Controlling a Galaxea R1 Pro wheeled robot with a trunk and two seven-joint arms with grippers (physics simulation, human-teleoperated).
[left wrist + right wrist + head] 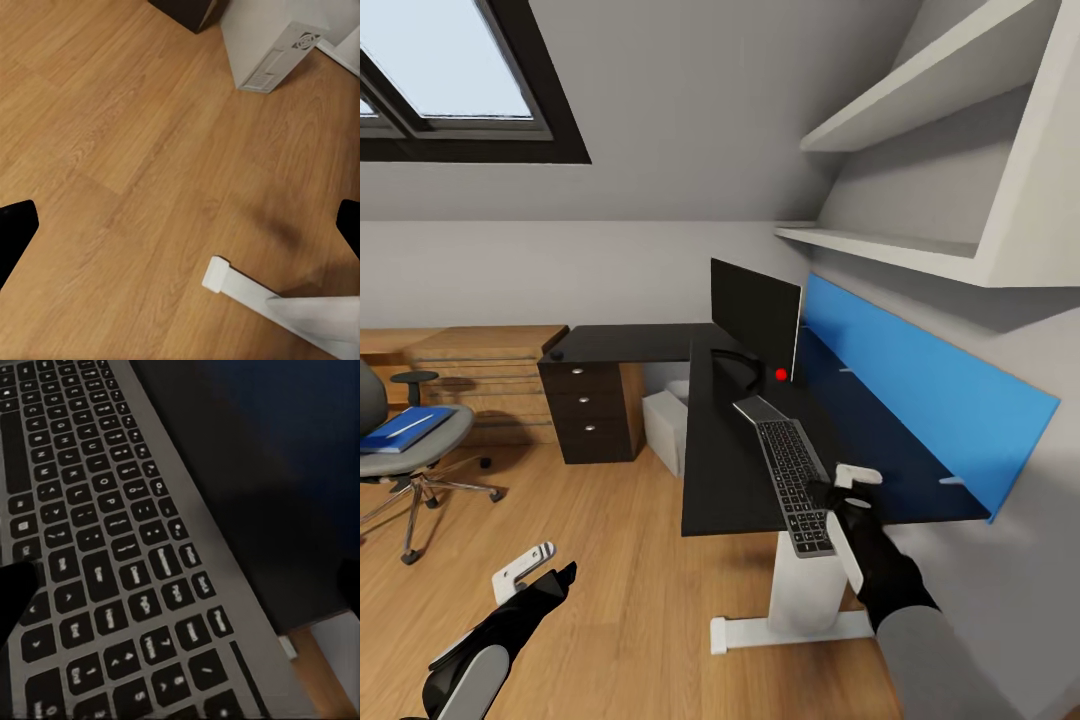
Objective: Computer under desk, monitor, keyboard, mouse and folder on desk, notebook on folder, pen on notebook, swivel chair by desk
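The slim dark-keyed, silver-rimmed keyboard (792, 480) lies on the long black desk (725, 470), its near end overhanging the edge. The right gripper (838, 495) hides its corner, jaws apart. The left gripper (545, 570) hangs spread over wooden floor (112, 150). The light-grey tower computer (266, 45) stands partly cut off.

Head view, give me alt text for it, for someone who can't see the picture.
A black L-shaped desk with a blue back panel holds a monitor and a keyboard whose near end juts past the desk edge, with the right gripper beside it. At left, a grey swivel chair carries a blue folder; the left gripper hangs over wooden floor.
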